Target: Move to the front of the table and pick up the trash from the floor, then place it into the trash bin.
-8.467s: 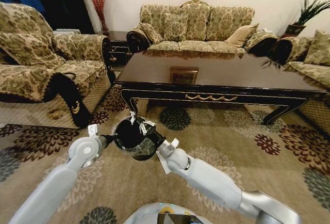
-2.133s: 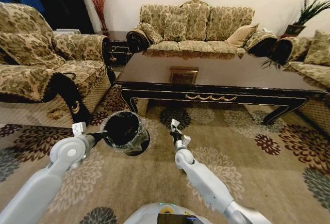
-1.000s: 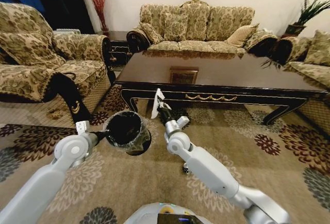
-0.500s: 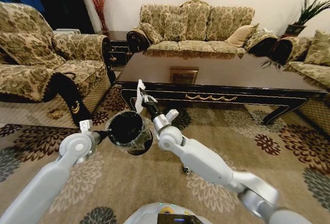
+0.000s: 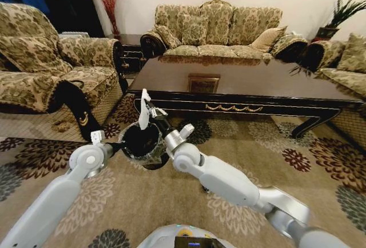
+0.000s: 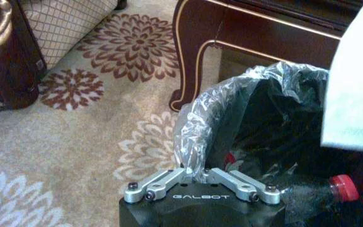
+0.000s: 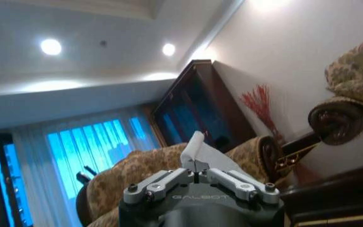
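My left gripper [image 5: 118,147] is shut on the liner-wrapped rim of the black trash bin [image 5: 141,143] and holds it just above the carpeted floor [image 5: 143,202], in front of the table [image 5: 240,85]. My right gripper [image 5: 152,116] points upward over the bin's far rim, shut on a white paper sheet [image 5: 144,110]. In the left wrist view the fingers [image 6: 168,182] pinch the clear liner [image 6: 197,123]. A bottle with a red cap [image 6: 344,187] lies inside the bin, and the paper [image 6: 358,90] hangs over it. In the right wrist view the paper [image 7: 197,150] sticks up from the right gripper [image 7: 196,176].
A small dark object [image 5: 204,189] lies on the carpet under my right forearm. An armchair [image 5: 51,71] stands to the left, a sofa [image 5: 217,28] behind the table, another seat [image 5: 349,65] at the right. The table's curved leg [image 6: 191,52] is just behind the bin.
My right arm has swung left and up with the paper, from beside the bin to over its rim. The left arm has edged the bin slightly right.
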